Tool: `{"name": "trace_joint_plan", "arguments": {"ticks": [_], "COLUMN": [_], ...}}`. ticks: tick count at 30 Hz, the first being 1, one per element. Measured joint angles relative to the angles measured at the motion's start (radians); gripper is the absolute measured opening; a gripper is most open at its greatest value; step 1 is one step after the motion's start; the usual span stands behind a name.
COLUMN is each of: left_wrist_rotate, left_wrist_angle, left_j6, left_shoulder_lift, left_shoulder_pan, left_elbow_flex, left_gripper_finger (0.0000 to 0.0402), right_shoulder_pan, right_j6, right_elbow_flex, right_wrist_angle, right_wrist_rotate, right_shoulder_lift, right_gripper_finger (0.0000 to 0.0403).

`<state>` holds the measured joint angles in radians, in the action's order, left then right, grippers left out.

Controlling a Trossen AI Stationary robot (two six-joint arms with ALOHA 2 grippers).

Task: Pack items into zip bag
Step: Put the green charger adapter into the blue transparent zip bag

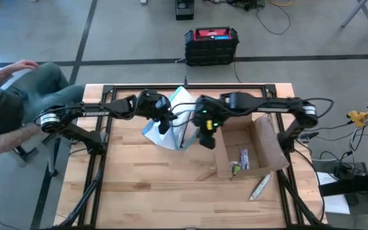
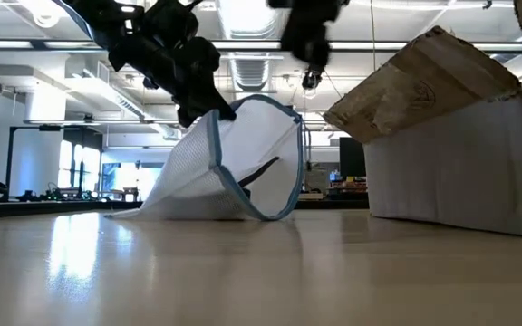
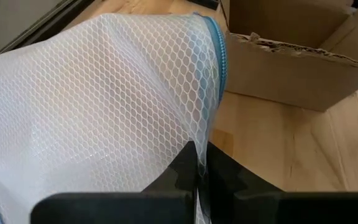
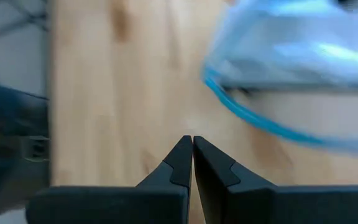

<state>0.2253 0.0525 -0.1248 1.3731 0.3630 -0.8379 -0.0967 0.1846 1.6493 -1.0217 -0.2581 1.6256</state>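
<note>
High view: wooden table [image 1: 139, 185], grey floor; left tool [image 1: 164, 123] clamps zip bag [image 1: 171, 131], right tool [image 1: 207, 139] closed.

The zip bag [image 3: 104, 93] is whitish and half clear, with a white net pattern of small six-sided cells and a blue zip strip along its edge. The table [image 1: 139, 191] is light wood with pale yellow-brown stripes. The cardboard box [image 1: 260, 150] is brown. Both claws, left claw [image 3: 197, 155] and right claw [image 4: 192, 146], are black. At 12 o'clock on the floor stands a black case [image 1: 211, 46] with a red top.
</note>
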Motion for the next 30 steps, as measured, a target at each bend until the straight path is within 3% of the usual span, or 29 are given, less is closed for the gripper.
{"name": "trace_joint_plan", "arguments": {"ticks": [4,8,11,16,21,27,30], "left_wrist_rotate": [-0.001,-0.007,-0.008,-0.011,-0.059,-0.068,-0.083], "left_wrist_angle": [0.005,0.012,0.013,0.015,0.029,0.079,0.108], "left_j6": [0.000,0.004,0.005,0.012,0.040,0.044,0.065], "left_shoulder_lift": [0.000,0.000,0.000,0.000,0.000,-0.001,-0.001], "left_shoulder_pan": [0.000,0.000,0.000,0.000,0.003,0.020,0.026], "left_elbow_flex": [0.000,0.001,0.001,0.001,0.002,0.003,0.002], "left_gripper_finger": [0.0000,0.0000,0.0000,0.0000,0.0000,0.0000,0.0000], "right_shoulder_pan": [0.000,0.016,0.042,0.075,0.077,0.075,0.075], "right_j6": [0.064,0.147,0.165,0.166,0.183,0.177,0.160], "right_elbow_flex": [-0.019,-0.088,-0.179,-0.360,-0.486,-0.405,-0.317], "right_wrist_angle": [-0.245,-0.426,-0.457,-0.429,-0.252,-0.005,0.006], "right_wrist_rotate": [0.109,0.122,0.100,0.067,0.015,-0.008,-0.004], "right_shoulder_lift": [-0.070,-0.111,-0.148,-0.182,-0.133,-0.024,0.003], "right_gripper_finger": [0.0000,0.0000,0.0000,0.0000,0.0000,0.0000,0.0000]}}
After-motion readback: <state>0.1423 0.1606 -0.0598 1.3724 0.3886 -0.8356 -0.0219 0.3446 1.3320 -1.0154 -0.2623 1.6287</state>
